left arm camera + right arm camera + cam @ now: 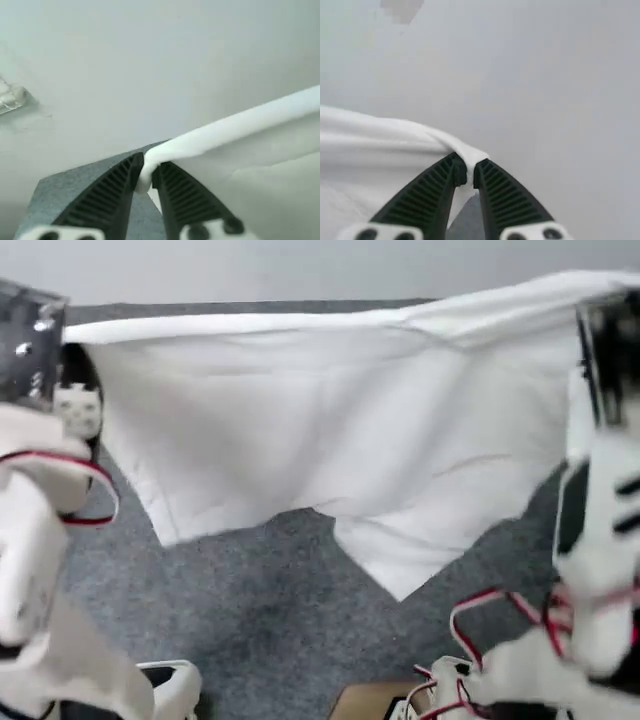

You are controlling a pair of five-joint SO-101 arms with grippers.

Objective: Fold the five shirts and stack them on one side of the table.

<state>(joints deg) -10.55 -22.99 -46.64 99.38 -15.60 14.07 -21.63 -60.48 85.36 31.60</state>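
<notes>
A white shirt [330, 430] is held spread across the upper frame, clenched by the left tool [146, 171] and the right tool [468, 171].

The shirt [330, 430] is plain white all over, with soft grey shading in its creases. The worktop [250, 590] is dark grey with a fine speckled, felt-like pattern. The left arm [30, 540] and the right arm [600, 570] are white with black sections, and the cables [95, 495] looping beside them are red and white. Each arm's jaws are black with ribbed inner faces, set on white mounts. A light brown piece [365, 702] lies at the near edge. The wall [300, 270] is pale grey.
</notes>
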